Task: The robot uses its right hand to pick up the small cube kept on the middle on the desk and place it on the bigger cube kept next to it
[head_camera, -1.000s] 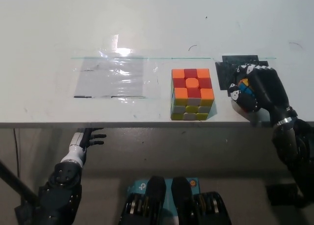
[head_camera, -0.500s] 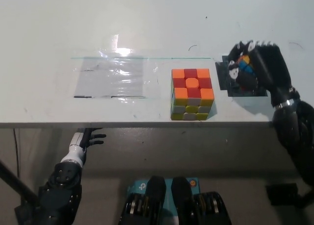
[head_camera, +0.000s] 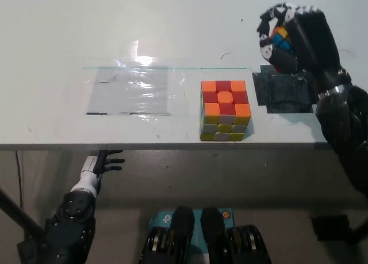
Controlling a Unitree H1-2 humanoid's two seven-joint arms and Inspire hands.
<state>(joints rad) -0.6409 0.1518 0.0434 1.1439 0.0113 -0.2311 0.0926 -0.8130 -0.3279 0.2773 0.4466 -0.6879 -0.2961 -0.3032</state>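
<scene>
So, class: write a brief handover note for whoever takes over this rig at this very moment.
Right hand: shut on the small cube, held above the desk, right of and beyond the bigger cube.
Left hand: resting below the desk edge, holding nothing.
Done: small cube picked up off its dark patch.
Left: carry it over the bigger cube, set it on top, release.

A single head camera looks steeply down from above the near edge of the tabletop (head_camera: 172, 34) (its far edge lies out of frame), at middling range, with floor showing below that near edge.
</scene>
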